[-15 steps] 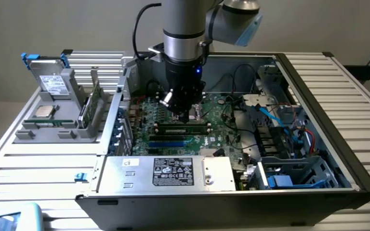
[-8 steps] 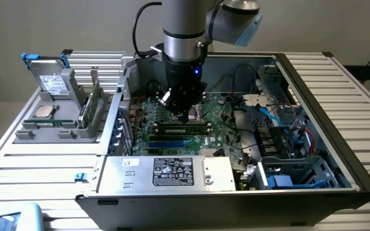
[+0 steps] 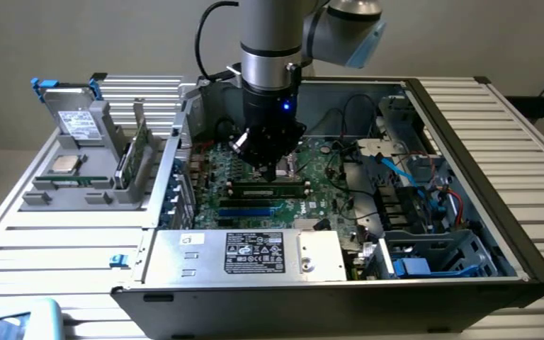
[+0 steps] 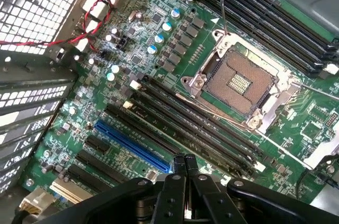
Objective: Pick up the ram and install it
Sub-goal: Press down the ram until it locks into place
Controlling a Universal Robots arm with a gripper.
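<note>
Silver power-supply box (image 3: 244, 251) sits nearest, at the open computer case's (image 3: 499, 177) six o'clock edge; just beyond it the ram (image 3: 268, 188) stands on edge in a motherboard slot, long axis running nine to three o'clock in the exterior view, chip face toward the camera; seating looks done (whether the latches are home I cannot tell). Directly above, the claw (image 3: 274, 168) is closed with nothing between its tips; farther off at nine o'clock, a holder on the bench (image 3: 54, 241) keeps the wider green card (image 3: 132, 159).
</note>
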